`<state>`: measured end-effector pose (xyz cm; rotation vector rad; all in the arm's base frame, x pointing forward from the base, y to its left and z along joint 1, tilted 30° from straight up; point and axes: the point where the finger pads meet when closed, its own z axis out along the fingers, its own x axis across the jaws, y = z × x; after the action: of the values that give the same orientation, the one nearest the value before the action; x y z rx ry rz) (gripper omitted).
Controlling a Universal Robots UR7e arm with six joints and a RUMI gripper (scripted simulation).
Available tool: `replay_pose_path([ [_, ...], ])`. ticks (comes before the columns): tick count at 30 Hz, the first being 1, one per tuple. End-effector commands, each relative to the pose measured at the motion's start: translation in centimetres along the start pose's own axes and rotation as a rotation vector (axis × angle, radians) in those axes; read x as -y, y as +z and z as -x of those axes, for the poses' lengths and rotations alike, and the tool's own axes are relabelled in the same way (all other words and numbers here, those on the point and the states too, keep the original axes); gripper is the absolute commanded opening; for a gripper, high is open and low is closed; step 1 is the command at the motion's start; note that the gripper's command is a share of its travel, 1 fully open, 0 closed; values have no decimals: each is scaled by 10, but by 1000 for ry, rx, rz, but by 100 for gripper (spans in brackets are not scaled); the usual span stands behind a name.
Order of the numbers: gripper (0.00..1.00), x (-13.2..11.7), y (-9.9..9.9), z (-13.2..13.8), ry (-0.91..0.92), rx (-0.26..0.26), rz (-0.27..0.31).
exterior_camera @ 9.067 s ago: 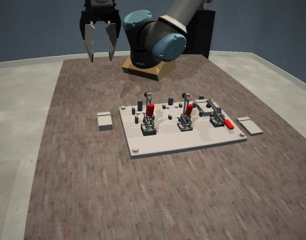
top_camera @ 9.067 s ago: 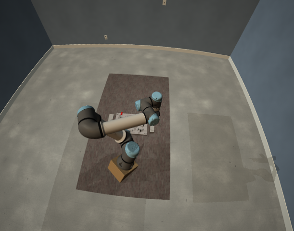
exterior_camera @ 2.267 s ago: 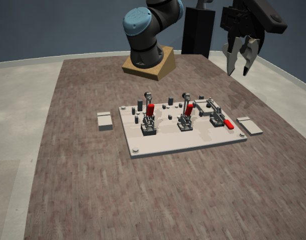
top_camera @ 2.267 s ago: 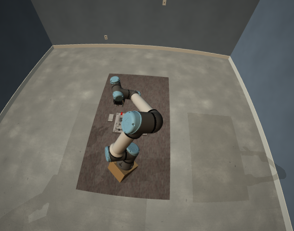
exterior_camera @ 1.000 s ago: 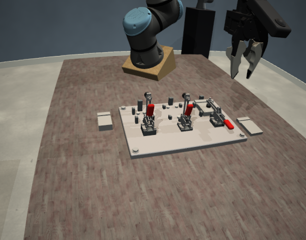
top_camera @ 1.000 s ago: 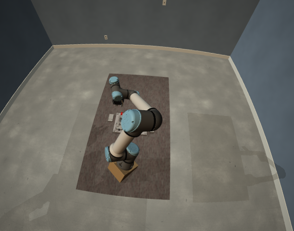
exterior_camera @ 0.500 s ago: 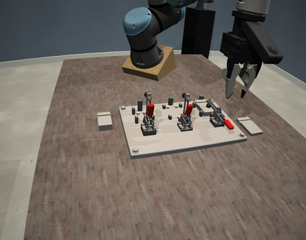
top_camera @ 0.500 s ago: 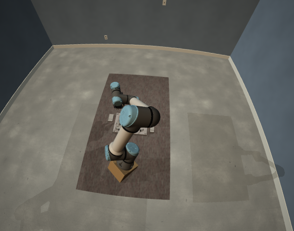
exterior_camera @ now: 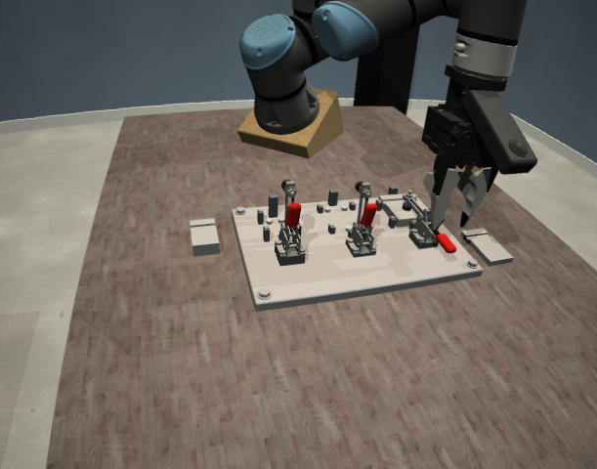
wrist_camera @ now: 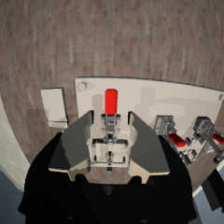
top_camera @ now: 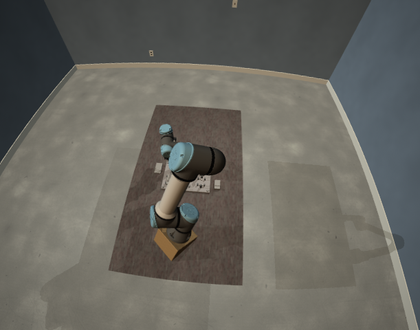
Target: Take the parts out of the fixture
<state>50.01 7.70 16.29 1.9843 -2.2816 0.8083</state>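
Note:
My gripper (exterior_camera: 450, 227) (wrist_camera: 111, 111) is partly open and empty. Its fingertips are low over the plate's right end in the exterior view, on either side of the right clamp. That clamp's red handle (exterior_camera: 446, 243) (wrist_camera: 111, 101) lies down, and its arm reaches over a pale part (exterior_camera: 395, 212) in the fixture plate (exterior_camera: 338, 277) (wrist_camera: 177, 100). The other two clamps have raised arms; their red handles (exterior_camera: 292, 215) (exterior_camera: 367, 215) stand up. One pale part (exterior_camera: 204, 237) (top_camera: 217, 184) lies on the table left of the plate, another (exterior_camera: 489, 248) (top_camera: 158, 168) (wrist_camera: 54, 106) right of it.
Small dark locating blocks (exterior_camera: 273, 205) (exterior_camera: 333, 197) stand on the plate. Bolts (exterior_camera: 264, 293) (exterior_camera: 472, 263) sit at its corners. The arm's wooden base (exterior_camera: 288, 142) (top_camera: 169, 245) is behind the plate in the exterior view. In the top view the arm hides much of the plate and the fingers.

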Motion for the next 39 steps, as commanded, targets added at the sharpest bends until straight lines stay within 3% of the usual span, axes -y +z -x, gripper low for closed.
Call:
replay_pose_path([
  [1, 28, 1, 9, 0, 0, 1, -2],
  [39, 28, 1, 13, 0, 0, 1, -2],
])
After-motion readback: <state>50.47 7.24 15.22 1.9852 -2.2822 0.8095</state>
